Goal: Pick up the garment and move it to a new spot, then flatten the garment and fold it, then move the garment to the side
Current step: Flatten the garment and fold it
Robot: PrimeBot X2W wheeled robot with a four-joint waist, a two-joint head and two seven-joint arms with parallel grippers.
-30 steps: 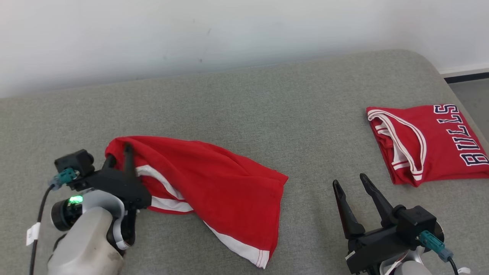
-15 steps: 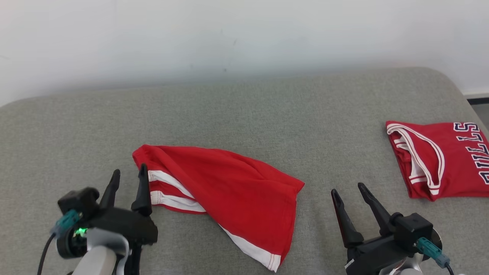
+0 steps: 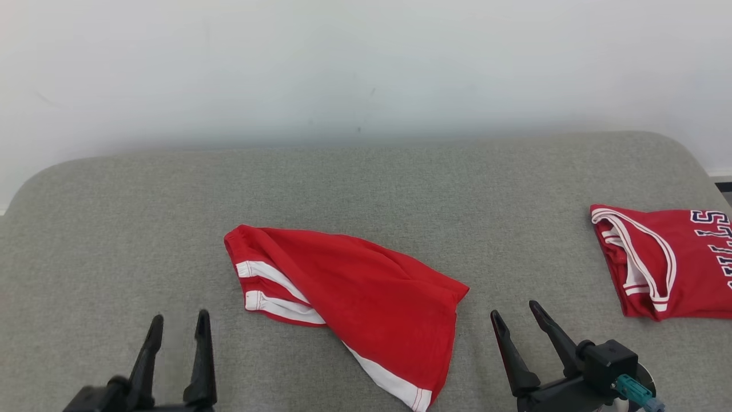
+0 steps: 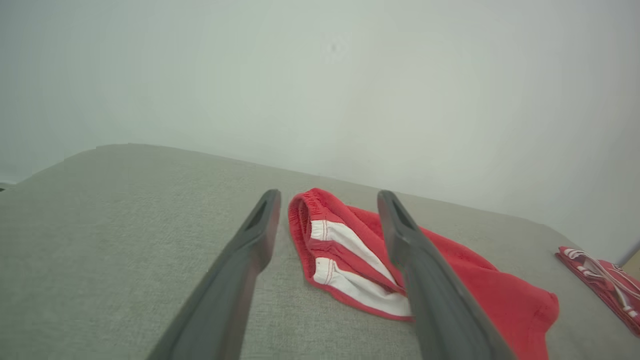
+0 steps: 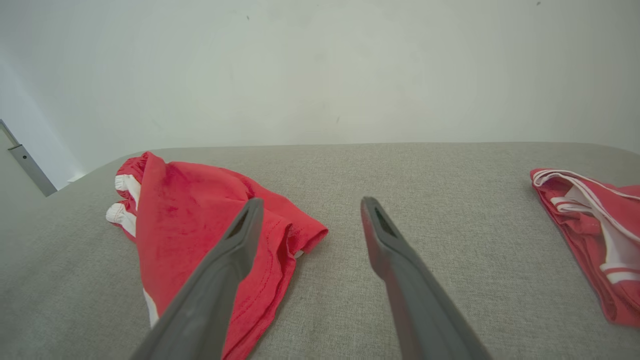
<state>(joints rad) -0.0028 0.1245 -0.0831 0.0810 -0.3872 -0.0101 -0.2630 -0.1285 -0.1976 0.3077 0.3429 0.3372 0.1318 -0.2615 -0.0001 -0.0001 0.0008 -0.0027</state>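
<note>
Head view: red garment point(image 3: 354, 294) rumpled on gray surface point(image 3: 366, 189); L gripper point(image 3: 179, 316) & R gripper point(image 3: 514, 309) jaws spread, empty.

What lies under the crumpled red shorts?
The red shorts lie directly on the grey upholstered surface, which shows all round them. Whether anything sits beneath the fabric cannot be seen; it covers that patch.

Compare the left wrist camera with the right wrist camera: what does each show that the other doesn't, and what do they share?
Left wrist view: the left gripper, open, facing the waistband opening of the red shorts. Right wrist view: the right gripper, open, the shorts' hem corner, and a grey strip at the far left. Shared: the shorts, the folded red jersey, the grey cushion and the white wall.
</note>
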